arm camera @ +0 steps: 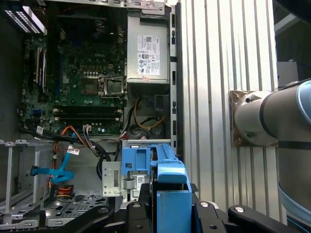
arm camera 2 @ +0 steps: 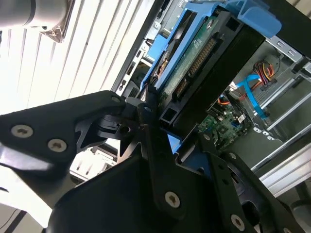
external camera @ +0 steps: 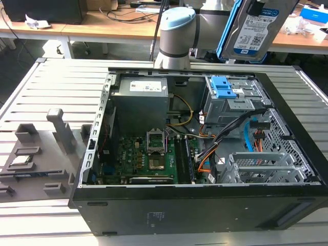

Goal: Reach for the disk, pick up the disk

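The disk (external camera: pixel 255 28), a flat silver hard drive with a white-and-blue label and bright blue plastic frame, is cut off by the exterior view's upper edge; it is held tilted in the air above the open black computer case (external camera: pixel 179 210) and grey slatted surface (external camera: pixel 61 77); it is pinched edgewise by the black pincer (arm camera 2: pixel 165 121).

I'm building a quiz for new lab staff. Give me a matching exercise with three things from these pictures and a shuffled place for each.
Things:
1 disk
2 power supply
3 grey rack

Places:
A on the slatted table, at the exterior view's left of the computer case
B in the air above the case
C inside the case, beside the circuit board

Pairs: 1-B; 2-C; 3-A
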You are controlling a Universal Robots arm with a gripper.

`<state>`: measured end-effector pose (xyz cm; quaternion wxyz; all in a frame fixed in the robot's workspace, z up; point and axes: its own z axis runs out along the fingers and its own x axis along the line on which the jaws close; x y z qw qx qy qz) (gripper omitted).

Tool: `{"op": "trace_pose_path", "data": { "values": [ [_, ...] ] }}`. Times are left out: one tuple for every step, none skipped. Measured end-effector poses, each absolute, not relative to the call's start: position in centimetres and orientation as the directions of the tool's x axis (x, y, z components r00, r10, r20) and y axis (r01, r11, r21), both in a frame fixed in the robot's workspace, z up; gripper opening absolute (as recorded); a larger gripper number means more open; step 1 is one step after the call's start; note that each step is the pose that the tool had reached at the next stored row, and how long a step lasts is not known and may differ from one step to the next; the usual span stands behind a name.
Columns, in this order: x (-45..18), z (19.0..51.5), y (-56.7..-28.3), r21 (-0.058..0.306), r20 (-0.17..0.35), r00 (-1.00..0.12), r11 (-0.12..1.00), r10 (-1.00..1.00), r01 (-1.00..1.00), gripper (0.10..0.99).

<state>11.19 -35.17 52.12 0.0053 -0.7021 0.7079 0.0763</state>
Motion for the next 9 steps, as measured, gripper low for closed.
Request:
{"op": "trace_pose_path", "data": {
  "values": [
    [11.19, 52.11, -35.17, 0.101, -0.115, -0.014, 0.003, -0.993, -0.995, 0.365],
    [11.19, 52.11, -35.18, 0.101, -0.114, -0.014, 0.003, -0.993, -0.995, 0.365],
    [11.18, 52.11, -35.25, 0.101, -0.114, -0.014, 0.003, -0.993, -0.995, 0.365],
    [11.18, 52.11, -35.39, 0.101, -0.114, -0.014, 0.003, -0.993, -0.995, 0.365],
    [11.18, 52.11, -35.57, 0.101, -0.114, -0.014, 0.003, -0.993, -0.995, 0.365],
    [11.18, 52.11, -35.65, 0.101, -0.114, -0.014, 0.003, -0.993, -0.995, 0.365],
    [11.18, 52.11, -35.81, 0.101, -0.114, -0.014, 0.003, -0.993, -0.995, 0.365],
    [11.18, 52.11, -35.91, 0.101, -0.114, -0.014, 0.003, -0.993, -0.995, 0.365],
    [11.19, 52.11, -35.97, 0.101, -0.114, -0.014, 0.003, -0.993, -0.995, 0.365]
  ]
}}
